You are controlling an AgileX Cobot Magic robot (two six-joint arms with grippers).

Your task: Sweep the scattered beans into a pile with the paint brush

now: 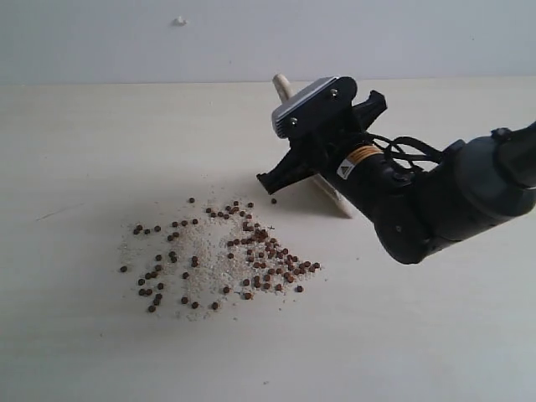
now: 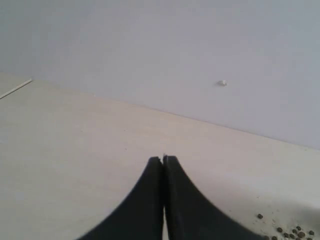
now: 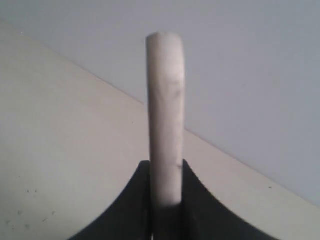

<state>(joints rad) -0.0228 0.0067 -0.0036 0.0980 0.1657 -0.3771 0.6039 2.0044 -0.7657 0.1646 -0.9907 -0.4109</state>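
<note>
R gripper (image 3: 165, 169) clamps paint brush (image 3: 165, 100) near beans (image 1: 260, 237).

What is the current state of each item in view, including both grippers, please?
beans: scattered loosely on the table, not yet piled.
whitish crumbs: spread among the beans.
paint brush: gripped by its handle, tilted, off to one side of the beans.
right gripper: shut on the paint brush.
left gripper: shut, holding nothing.
</note>
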